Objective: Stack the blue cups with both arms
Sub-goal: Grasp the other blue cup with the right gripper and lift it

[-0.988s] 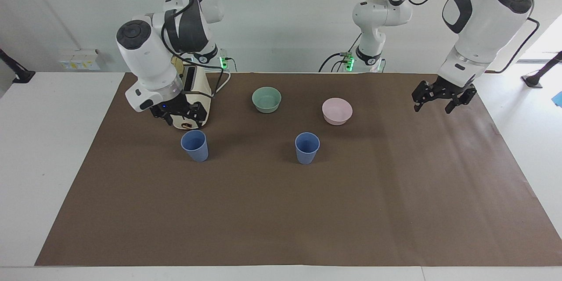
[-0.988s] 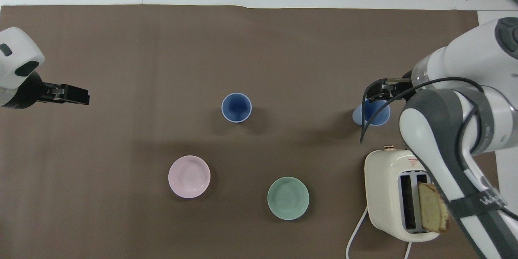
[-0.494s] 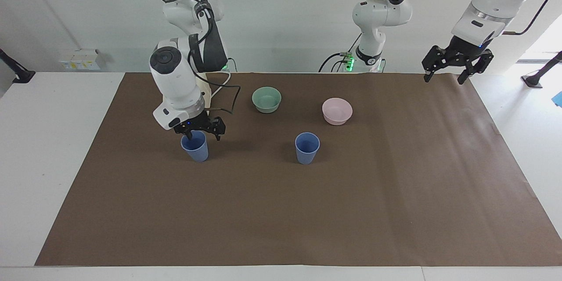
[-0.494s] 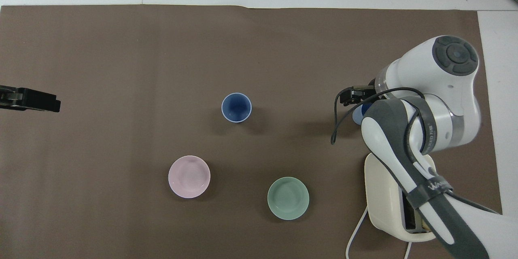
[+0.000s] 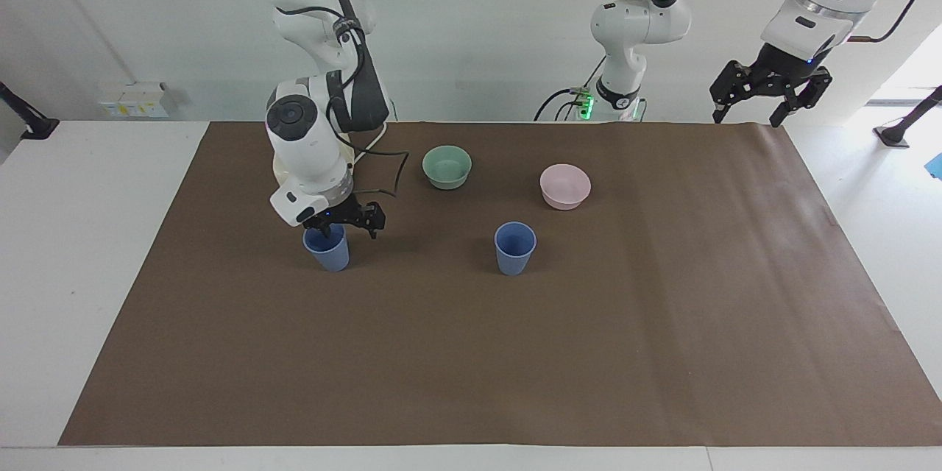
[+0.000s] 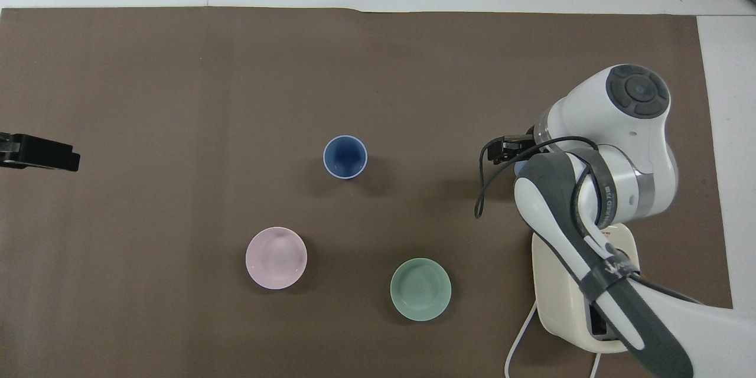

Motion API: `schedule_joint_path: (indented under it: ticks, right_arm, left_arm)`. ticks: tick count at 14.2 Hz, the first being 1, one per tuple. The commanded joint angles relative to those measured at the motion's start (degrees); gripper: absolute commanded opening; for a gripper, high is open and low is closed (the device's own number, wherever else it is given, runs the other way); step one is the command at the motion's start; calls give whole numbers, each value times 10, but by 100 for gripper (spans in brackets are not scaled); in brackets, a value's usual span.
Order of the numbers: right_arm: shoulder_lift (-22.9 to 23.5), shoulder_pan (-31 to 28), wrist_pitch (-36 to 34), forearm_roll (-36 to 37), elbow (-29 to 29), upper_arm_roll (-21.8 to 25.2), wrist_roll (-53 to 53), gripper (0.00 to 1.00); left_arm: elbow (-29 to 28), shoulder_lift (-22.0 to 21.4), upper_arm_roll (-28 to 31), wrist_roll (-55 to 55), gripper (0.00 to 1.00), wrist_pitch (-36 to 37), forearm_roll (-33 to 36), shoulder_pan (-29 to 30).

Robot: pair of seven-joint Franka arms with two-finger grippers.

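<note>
Two blue cups are being seen upright on the brown mat covering the surface, well apart from each other. One blue cup is being straddled at its rim by the right claw: one fingertip is being held down inside the cup's mouth, the other just outside the wall toward the middle of the mat. The claw is standing wide, not closed on the wall. In the overhead view this cup is being almost wholly covered by the right arm; only a sliver of blue is showing by the right claw.

The second blue cup is standing free near the middle of the mat, beside the straddled cup toward the left arm's end, untouched.

The left claw is being held high over the mat's edge at the left arm's end, jaws wide, nothing between them, well apart from both cups.

A mint-green bowl and a pink bowl are sitting nearer to the robots than the free cup. A cream toaster is being partly hidden under the right arm, nearer to the robots than the right claw.
</note>
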State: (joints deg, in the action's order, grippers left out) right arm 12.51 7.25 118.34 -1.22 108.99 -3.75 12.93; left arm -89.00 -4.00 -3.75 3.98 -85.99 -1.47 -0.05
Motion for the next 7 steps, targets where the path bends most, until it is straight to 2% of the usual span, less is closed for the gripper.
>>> schedule_joint_path:
  ticks: [1, 2, 4, 6, 7]
  right_arm:
    - [0, -7, 14, -8, 12, 0, -18, 100]
    - [0, -7, 14, -8, 11, 0, -19, 95]
    - [0, -7, 15, -8, 12, 0, -19, 57]
    - [1, -7, 15, -8, 12, 0, -19, 40]
    - [1, -7, 15, -8, 12, 0, -19, 39]
  left_arm:
    - [-4, -9, -5, 2, 100, 9, 7, 5]
    - [-5, -9, -5, 1, 100, 10, 6, 5]
    - [-5, -9, -5, 2, 100, 13, 4, 5]
    - [2, -9, -5, 0, 100, 23, 1, 5]
    - [3, -9, -6, -1, 100, 27, 1, 5]
